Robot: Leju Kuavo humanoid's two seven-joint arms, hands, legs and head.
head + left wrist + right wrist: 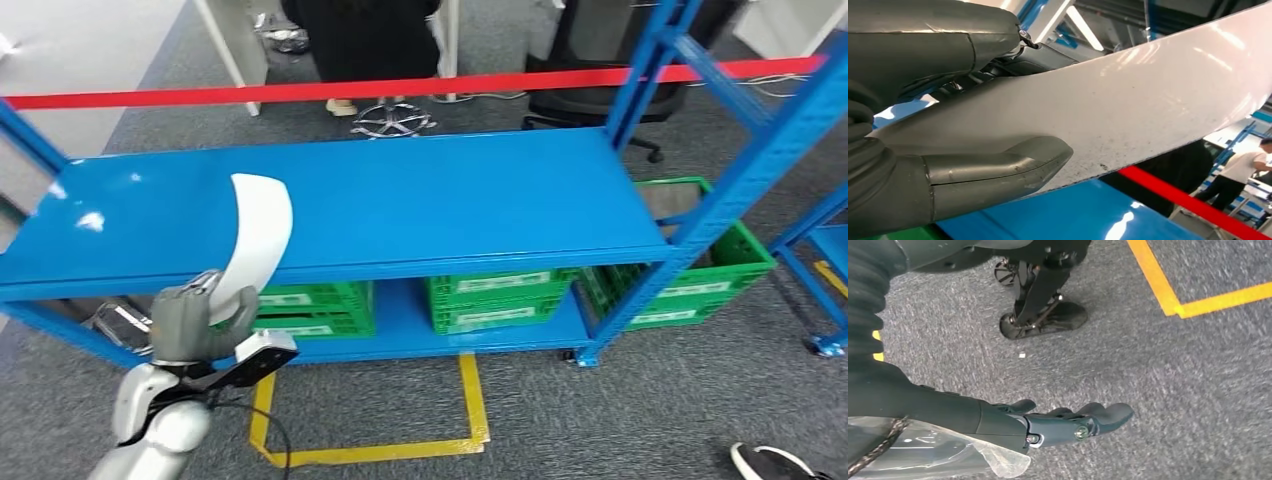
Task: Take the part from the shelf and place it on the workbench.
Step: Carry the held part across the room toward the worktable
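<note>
White and curved, the part (pixel 258 240) is gripped in our left hand (pixel 195 322), fingers (pixel 998 172) clamped around its lower end, lifted above the blue shelf (pixel 420 200). Our right hand (pixel 1068 422) hangs over the floor, fingers apart, empty. The pick looks done; carrying and placing remain.

Bright, even overhead lighting throughout; no hard shadows. White glare spots on the blue shelf top (pixel 350 200) toward its left end, softer sheen along its near edge. Slight motion softness across the head view, straight uprights leaning near the frame edges. Long reflected streaks on the white part (pixel 1148 95) in the left wrist view, background beyond it blurred. Grey carpet (pixel 1173 390) sharp and evenly lit, faint shade beneath the right hand (pixel 1068 422).
</note>
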